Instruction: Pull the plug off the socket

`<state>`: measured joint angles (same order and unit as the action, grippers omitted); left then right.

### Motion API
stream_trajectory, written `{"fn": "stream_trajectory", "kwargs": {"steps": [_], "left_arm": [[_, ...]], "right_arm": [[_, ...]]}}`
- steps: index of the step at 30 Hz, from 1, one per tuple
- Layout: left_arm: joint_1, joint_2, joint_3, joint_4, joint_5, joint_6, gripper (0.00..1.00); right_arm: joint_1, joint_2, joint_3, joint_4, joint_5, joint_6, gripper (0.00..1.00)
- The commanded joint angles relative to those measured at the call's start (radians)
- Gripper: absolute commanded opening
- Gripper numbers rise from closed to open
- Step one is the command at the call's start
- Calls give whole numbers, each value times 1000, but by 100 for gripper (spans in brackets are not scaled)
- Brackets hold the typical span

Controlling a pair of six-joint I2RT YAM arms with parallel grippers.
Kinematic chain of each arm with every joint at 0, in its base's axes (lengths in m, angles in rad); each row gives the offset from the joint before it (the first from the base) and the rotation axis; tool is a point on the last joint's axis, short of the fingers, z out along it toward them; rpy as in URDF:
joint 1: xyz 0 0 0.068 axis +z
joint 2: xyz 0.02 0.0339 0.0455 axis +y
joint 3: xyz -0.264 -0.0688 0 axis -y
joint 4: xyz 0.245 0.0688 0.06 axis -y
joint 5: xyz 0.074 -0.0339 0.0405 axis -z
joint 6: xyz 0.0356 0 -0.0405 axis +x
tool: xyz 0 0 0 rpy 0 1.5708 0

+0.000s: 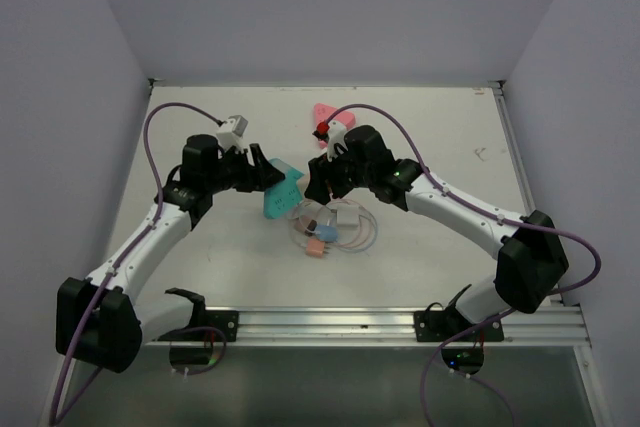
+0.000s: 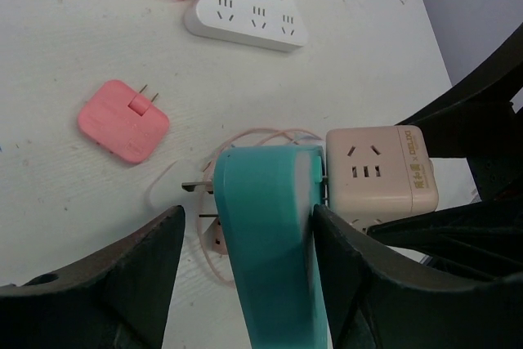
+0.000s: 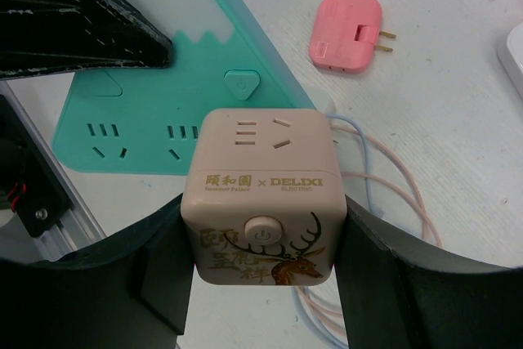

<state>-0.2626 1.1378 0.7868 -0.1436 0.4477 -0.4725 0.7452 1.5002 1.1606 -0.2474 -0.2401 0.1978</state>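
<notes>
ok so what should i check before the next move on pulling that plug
1. Right gripper clamped on the beige cube socket: ok.
2. Left gripper gripping the teal power strip: not ok, jaws open, gap on one side.
3. Plug out of the socket: cannot tell, the strip hides it.
4. Cords clear of the grip: cannot tell, they run under the cube.
5. Pink adapter out of the way: ok, lying apart.

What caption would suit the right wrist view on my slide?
Right end effector grips the beige cube socket; teal power strip behind it, pink adapter lying apart.
</notes>
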Motion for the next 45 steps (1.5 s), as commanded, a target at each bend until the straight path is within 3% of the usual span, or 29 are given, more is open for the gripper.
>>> {"fn": "stream_trajectory", "kwargs": {"steps": [1, 8, 15, 18, 24, 25, 30, 31, 35, 39, 45], "left_arm": [[13, 26, -23, 33, 23, -37, 68], [13, 56, -26, 21, 80, -84, 73], [13, 59, -52, 50, 166, -149, 70], [13, 60, -67, 61, 177, -156, 63], [13, 54, -63, 45, 140, -133, 36], [13, 53, -60, 44, 137, -126, 24], [13, 40, -46, 26, 102, -100, 6], [13, 39, -40, 21, 79, -86, 0], [13, 5, -14, -59, -67, -34, 0], [13, -27, 29, -160, -347, 15, 0], [13, -78, 71, -263, -617, 61, 0]], "right_arm": [[2, -15, 44, 112, -34, 12, 0], [3, -3, 36, 122, -19, 9, 0], [3, 0, 22, 140, -10, 11, 0], [3, 2, 25, 142, -14, 15, 0], [6, -8, 24, 134, -24, 19, 0], [6, -11, 19, 131, -21, 17, 0], [6, -32, 7, 108, -19, 9, 0], [6, -40, 2, 102, -19, 9, 0], [6, -75, -7, 65, -8, -4, 0], [6, -120, -13, 4, 15, -17, 0], [6, -166, 5, -95, 35, -26, 0]]}}
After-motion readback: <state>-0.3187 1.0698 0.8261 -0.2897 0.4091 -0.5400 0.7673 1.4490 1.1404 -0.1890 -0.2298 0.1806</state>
